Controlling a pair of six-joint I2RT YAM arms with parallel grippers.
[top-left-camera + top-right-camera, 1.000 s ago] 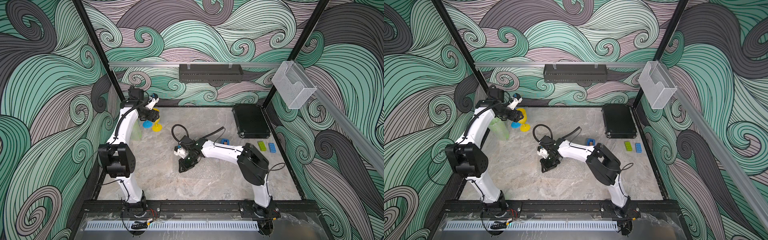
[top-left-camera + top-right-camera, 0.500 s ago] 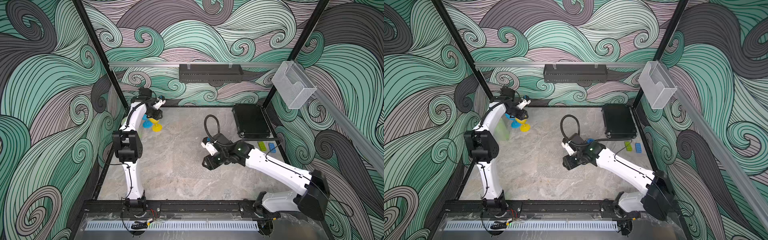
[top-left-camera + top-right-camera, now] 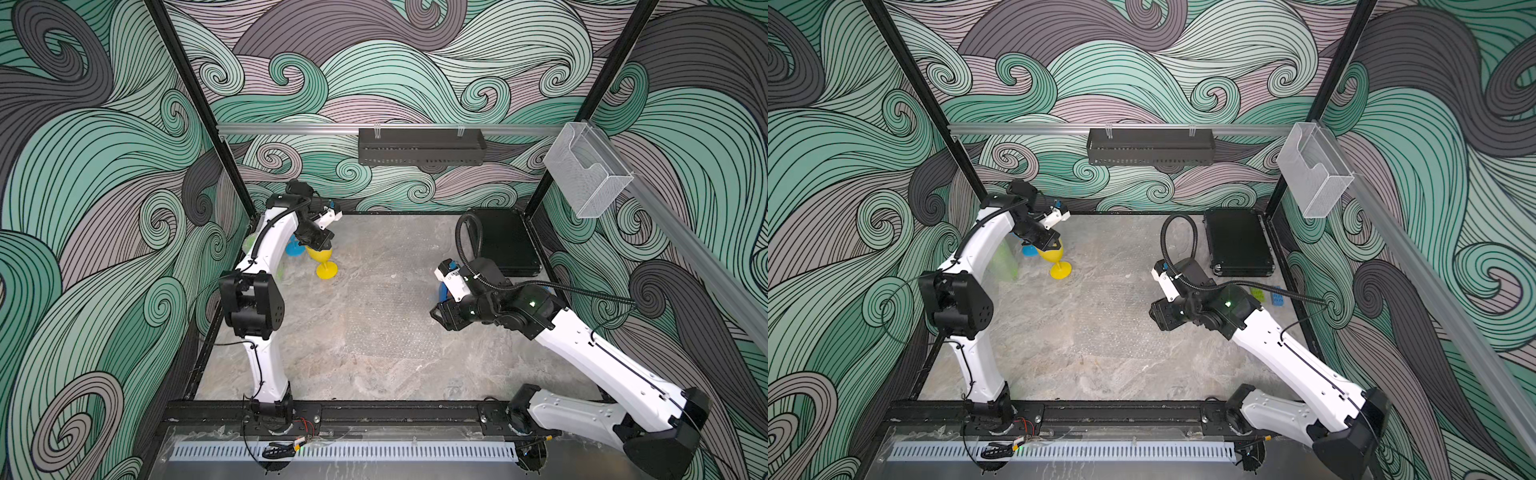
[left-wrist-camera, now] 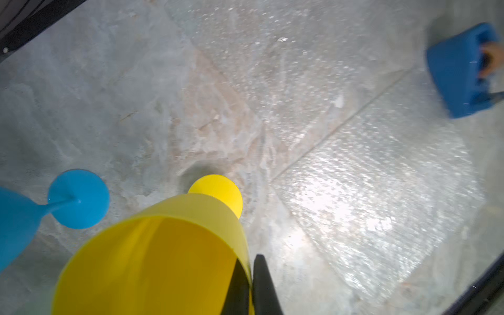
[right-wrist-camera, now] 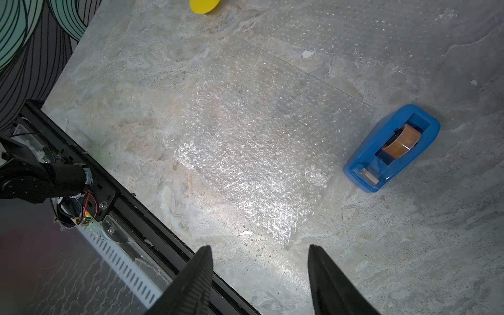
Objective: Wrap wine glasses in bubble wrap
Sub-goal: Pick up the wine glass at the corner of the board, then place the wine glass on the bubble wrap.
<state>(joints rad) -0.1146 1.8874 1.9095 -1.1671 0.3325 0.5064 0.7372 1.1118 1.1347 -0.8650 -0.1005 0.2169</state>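
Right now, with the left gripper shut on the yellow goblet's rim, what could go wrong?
The left gripper pinches only the rim of the yellow goblet, so it may swing or slip when lifted. The blue goblet stands close beside it and could be knocked. The bubble wrap lies loose, with the right gripper open, so it may slide.

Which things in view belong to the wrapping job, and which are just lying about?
Job: yellow goblet, pinched at its rim by the left gripper; blue goblet; green goblet; bubble wrap sheets; probably the blue tape dispenser.

Lying about: black case; small green block; small blue block; clear wall bin; black wall rack.
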